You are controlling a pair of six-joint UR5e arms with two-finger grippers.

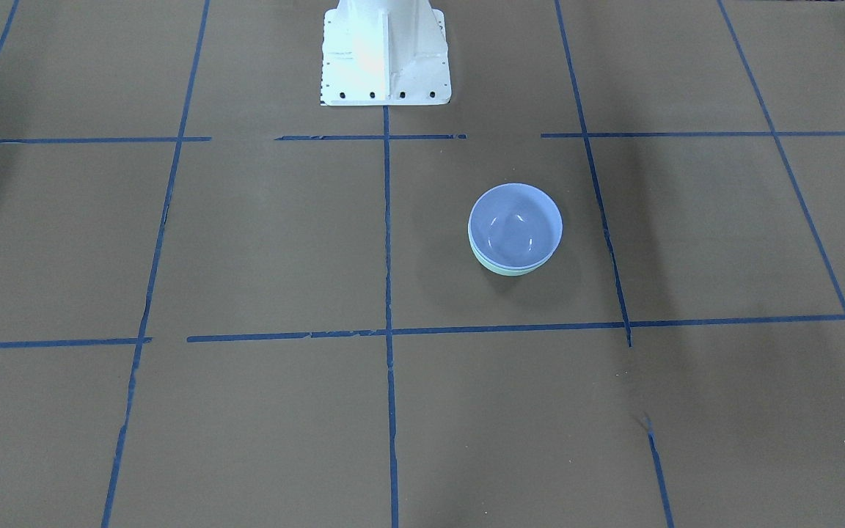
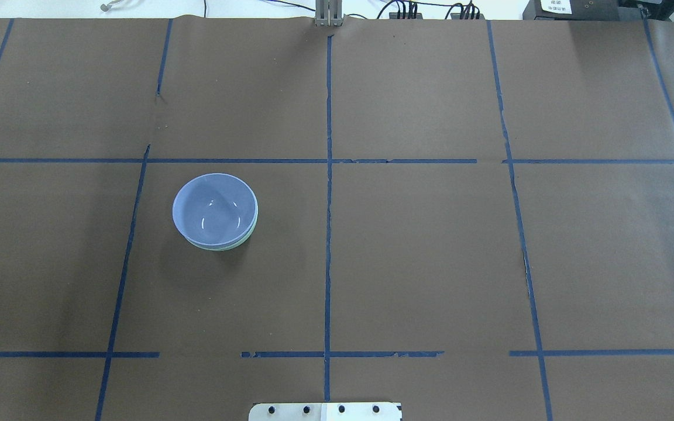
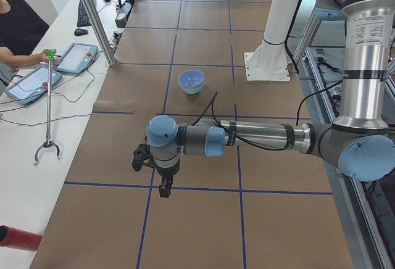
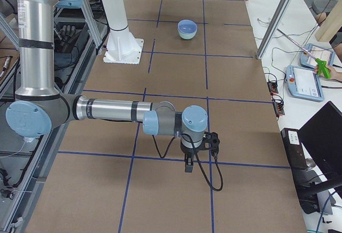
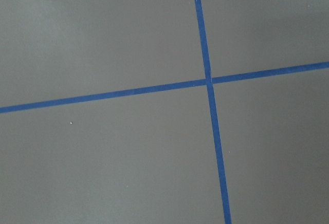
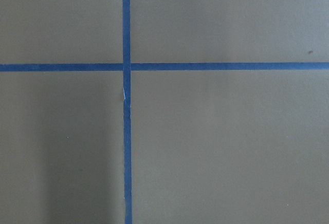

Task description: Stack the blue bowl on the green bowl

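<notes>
Blue bowl (image 1: 515, 224) sits nested in green bowl (image 1: 508, 270), both upright; only a thin mint crescent of the green one shows under the blue rim. The stack stands on the counter (image 1: 261, 242) on the robot's left half, in the middle row of squares marked by blue tape (image 1: 387, 220), nearer the next tape line out than the centre line and touching neither. White pedestal (image 1: 386, 51) stands near, across one tape line from the stack.

Neither arm shows in the overhead or front views. In the left side view the near arm lies stretched low over the counter, the left end effector (image 3: 165, 190) pointing down above a tape line, well apart from the bowls. In the right side view the right end effector (image 4: 188, 168) hangs the same way at the other end, also well apart from them. Fingers apart or together: cannot tell for either one (side views only, too small). Both wrist views show bare counter with a tape crossing.
</notes>
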